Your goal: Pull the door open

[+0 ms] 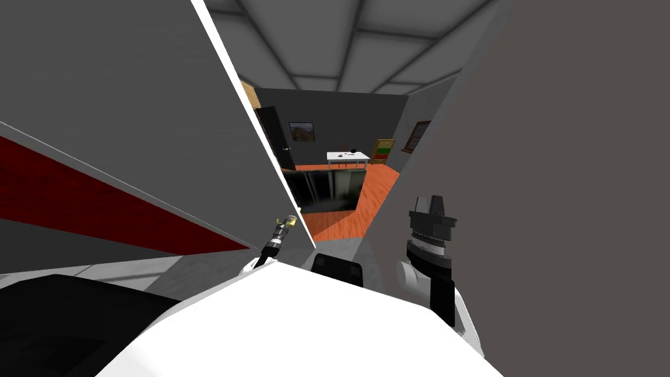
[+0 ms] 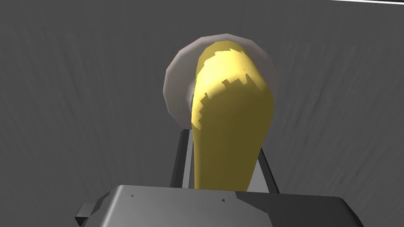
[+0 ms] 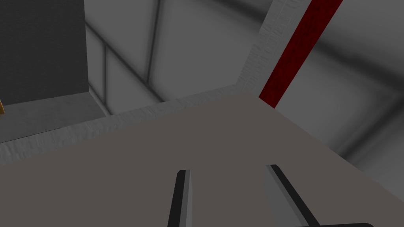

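Left pincer [image 2: 224, 157] pinches the yellow door handle [image 2: 232, 102] between its fingers [image 2: 178, 161], while right pincer [image 3: 228, 168] stands spread.

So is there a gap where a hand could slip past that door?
Yes: a narrow wedge between the door's white edge and the brown-grey wall, orange floor beyond. Crowded: the yellow lever handle, clamped by the left gripper, and the wall side, where the right gripper stands open.

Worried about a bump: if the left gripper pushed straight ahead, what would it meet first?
The yellow handle that the left gripper clamps, then probably the round grey plate on the door.
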`<state>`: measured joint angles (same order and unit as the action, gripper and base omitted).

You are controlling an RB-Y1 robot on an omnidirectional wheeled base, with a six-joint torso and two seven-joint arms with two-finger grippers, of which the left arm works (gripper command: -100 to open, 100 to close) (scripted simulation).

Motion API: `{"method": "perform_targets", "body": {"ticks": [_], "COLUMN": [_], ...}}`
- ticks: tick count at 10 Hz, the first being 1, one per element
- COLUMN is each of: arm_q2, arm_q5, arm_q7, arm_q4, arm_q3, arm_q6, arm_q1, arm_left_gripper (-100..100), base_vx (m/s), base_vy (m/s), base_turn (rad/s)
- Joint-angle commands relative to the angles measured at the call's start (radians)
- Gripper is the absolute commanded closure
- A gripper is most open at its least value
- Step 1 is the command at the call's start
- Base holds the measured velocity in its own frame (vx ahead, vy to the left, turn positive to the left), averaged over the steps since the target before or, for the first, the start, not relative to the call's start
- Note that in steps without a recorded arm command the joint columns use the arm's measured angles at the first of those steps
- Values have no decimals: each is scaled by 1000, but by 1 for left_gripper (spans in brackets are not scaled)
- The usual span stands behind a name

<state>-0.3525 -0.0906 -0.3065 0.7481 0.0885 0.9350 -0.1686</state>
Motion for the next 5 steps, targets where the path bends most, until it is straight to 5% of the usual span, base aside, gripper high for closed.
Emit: {"method": "perform_targets", "body": {"ticks": [1, 4, 5], "arm_q2": [-12, -34, -28], "arm_q5": [8, 21, 19], "arm_q7": [-21, -52, -44], "arm_q4": [-2, 2, -7], "arm_q3": [-14, -36, -33], "arm_q6": [26, 62, 57], "arm_q1": [-19, -49, -38], "arm_left_gripper": [100, 100, 100], "base_vx": [-213, -225, -101], "base_vy": [32, 43, 19], "base_turn": [-126, -126, -23]}}
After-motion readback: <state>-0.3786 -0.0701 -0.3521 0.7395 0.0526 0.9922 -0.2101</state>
